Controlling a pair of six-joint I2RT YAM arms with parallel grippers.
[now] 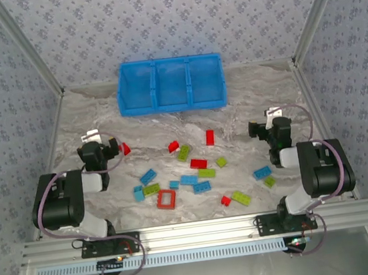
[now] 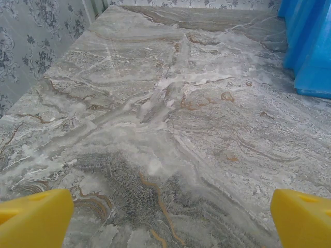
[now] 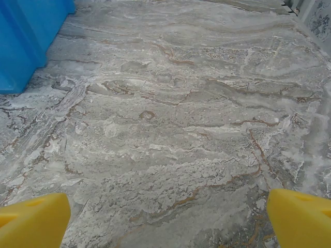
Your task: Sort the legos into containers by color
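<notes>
From above, the blue bin (image 1: 171,85) sits at the far side of the surface (image 1: 246,96), and its three compartments look bare. The legos (image 1: 189,177) are scattered on the near side of the bin, between my two arms. The left pincer (image 1: 90,137) is released and points past the bin's left end. A small red brick (image 1: 125,148) lies just beside it, on the side toward the pile. That brick is too small for me to read its long axis. The right pincer (image 1: 274,113) is also released, and it stands well apart from the nearest pieces. I judge the left arm the nearer one for a first pick. It would have to swing inward.

In the left wrist view, the left pincer (image 2: 165,222) has its yellow tips spread wide over marbled surface (image 2: 155,129). The bin (image 2: 310,46) is ahead to the right.

In the right wrist view, the right pincer (image 3: 165,222) is spread just as wide. The bin (image 3: 26,41) is ahead to the left.
</notes>
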